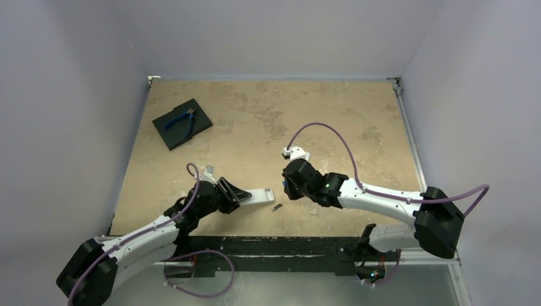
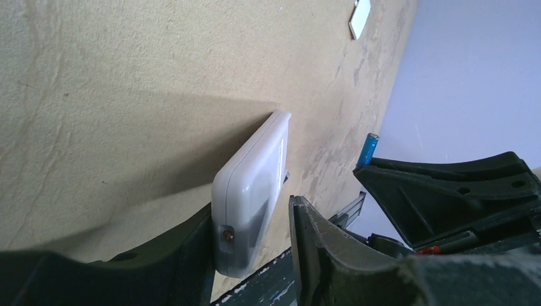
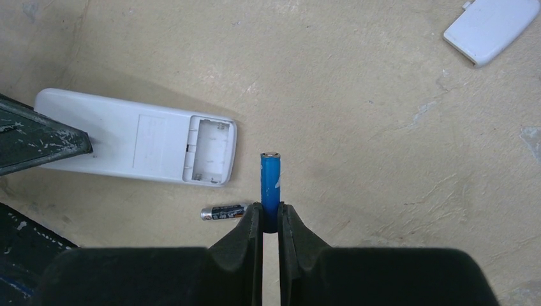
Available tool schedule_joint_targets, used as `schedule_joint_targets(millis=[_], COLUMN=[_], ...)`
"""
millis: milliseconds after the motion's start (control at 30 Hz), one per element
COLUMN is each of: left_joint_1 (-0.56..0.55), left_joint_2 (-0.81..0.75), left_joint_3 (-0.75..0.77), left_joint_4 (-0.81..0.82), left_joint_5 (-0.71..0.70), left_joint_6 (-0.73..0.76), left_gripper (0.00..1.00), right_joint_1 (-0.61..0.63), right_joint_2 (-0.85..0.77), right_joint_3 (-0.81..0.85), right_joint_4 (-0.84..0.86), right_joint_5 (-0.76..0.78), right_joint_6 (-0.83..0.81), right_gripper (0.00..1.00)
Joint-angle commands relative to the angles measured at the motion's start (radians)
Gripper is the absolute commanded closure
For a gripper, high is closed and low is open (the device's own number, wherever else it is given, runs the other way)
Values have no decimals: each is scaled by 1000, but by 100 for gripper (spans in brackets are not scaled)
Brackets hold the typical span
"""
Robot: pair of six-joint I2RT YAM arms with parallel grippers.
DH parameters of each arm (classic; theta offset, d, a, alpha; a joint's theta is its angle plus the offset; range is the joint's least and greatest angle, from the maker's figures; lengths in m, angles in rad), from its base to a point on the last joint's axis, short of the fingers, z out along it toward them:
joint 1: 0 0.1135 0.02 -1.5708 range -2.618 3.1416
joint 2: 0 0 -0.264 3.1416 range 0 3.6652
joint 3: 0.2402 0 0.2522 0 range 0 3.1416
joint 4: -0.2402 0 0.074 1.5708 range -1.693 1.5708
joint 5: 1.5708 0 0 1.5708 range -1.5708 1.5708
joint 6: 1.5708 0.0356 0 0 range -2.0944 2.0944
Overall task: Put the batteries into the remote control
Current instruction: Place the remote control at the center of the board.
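Observation:
The white remote control (image 1: 260,196) is back-up near the front edge, its battery compartment (image 3: 210,150) open and empty. My left gripper (image 1: 237,194) is open around the end opposite the compartment; in the left wrist view the remote (image 2: 255,172) sits between the fingers, that end raised off the table. My right gripper (image 3: 270,220) is shut on the blue battery (image 3: 270,182), held upright just right of the compartment end. The blue battery also shows in the left wrist view (image 2: 368,148). The dark battery (image 3: 223,211) lies on the table by the remote, also in the top view (image 1: 277,207).
The white battery cover (image 3: 491,25) lies loose beyond the right gripper, also in the top view (image 1: 296,153). Blue-handled pliers (image 1: 180,120) rest on a black square pad (image 1: 172,137) at the back left. The table's dark front edge (image 1: 268,245) runs just in front of the remote.

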State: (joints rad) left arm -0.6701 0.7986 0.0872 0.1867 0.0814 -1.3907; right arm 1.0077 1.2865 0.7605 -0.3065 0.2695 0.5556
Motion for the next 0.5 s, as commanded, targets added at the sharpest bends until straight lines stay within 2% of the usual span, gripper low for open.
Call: schedule_joint_targets(millis=[0, 200, 467], left_joint_1=[-7, -7, -8], left_joint_2=[-39, -96, -163], left_joint_3=[51, 74, 145], left_joint_4=[-77, -182, -403], left_joint_5=[-27, -20, -42], left_joint_6=[56, 98, 164], left_gripper=[58, 55, 54], right_joint_1=[3, 3, 3], right_joint_2=[-29, -23, -12], right_joint_3=[-5, -4, 0], right_joint_4=[35, 38, 40], right_joint_5=[-5, -8, -7], right_joint_6=[12, 12, 10], right_gripper=[100, 100, 100])
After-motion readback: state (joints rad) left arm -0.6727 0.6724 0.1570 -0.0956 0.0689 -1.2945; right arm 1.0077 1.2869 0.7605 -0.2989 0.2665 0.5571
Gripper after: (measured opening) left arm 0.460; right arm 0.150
